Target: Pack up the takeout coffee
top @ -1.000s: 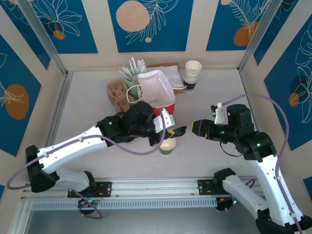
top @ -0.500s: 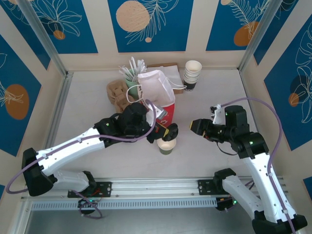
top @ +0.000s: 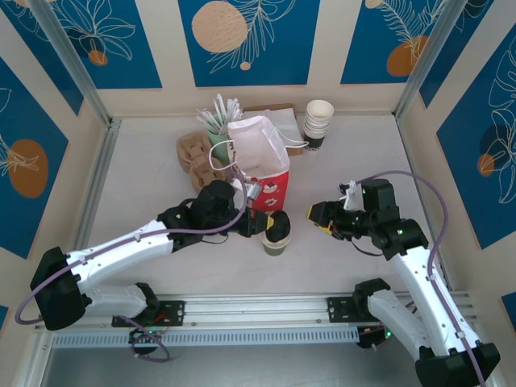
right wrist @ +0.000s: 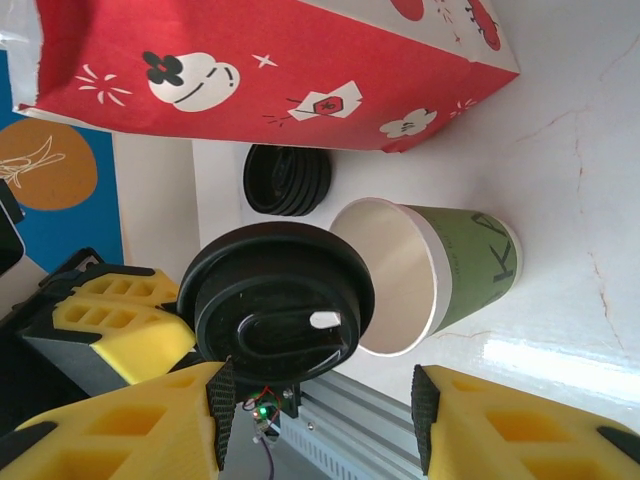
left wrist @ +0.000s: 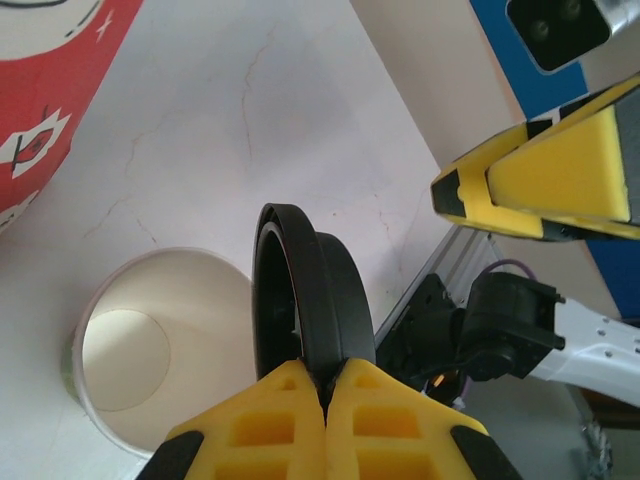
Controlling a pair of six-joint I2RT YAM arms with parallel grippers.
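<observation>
The takeout coffee, a dark green paper cup, stands upright with its mouth open just in front of the red paper bag. My left gripper is shut on the rim of a round black lid, held on edge just above the cup's mouth. In the left wrist view the yellow fingers pinch the lid beside the cup's white inside. My right gripper stands open to the right of the cup. In the right wrist view the lid partly covers the cup.
A short stack of black lids lies by the red bag. At the back stand white cups, a cardboard cup carrier and a cup of stirrers. The metal rail runs along the near edge.
My left gripper has swung the lid down from the bag's side to just above the cup. My right gripper has moved left toward the cup, jaws unchanged.
</observation>
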